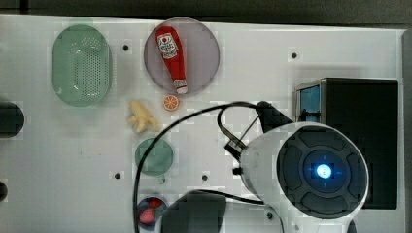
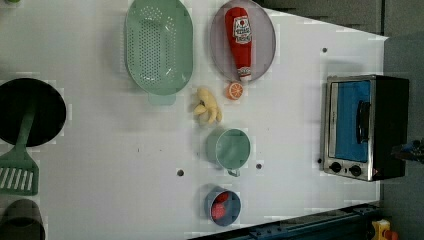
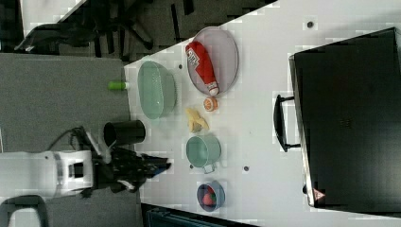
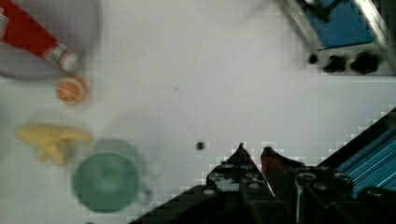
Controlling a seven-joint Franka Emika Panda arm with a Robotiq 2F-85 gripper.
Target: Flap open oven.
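One oven (image 2: 364, 127) (door shut), gripper (image 4: 252, 150) apart.

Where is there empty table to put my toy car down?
Bare table lies between the green cup and the oven. It is crowded around the banana, orange slice and ketchup plate.

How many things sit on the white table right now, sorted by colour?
Green: 2, colander, cup
Red: 1, ketchup bottle
Yellow: 1, banana
Orange: 1, orange slice
Grey: 1, plate
Blue: 1, bowl holding red fruit
Black and silver: 1, oven
Total: 8
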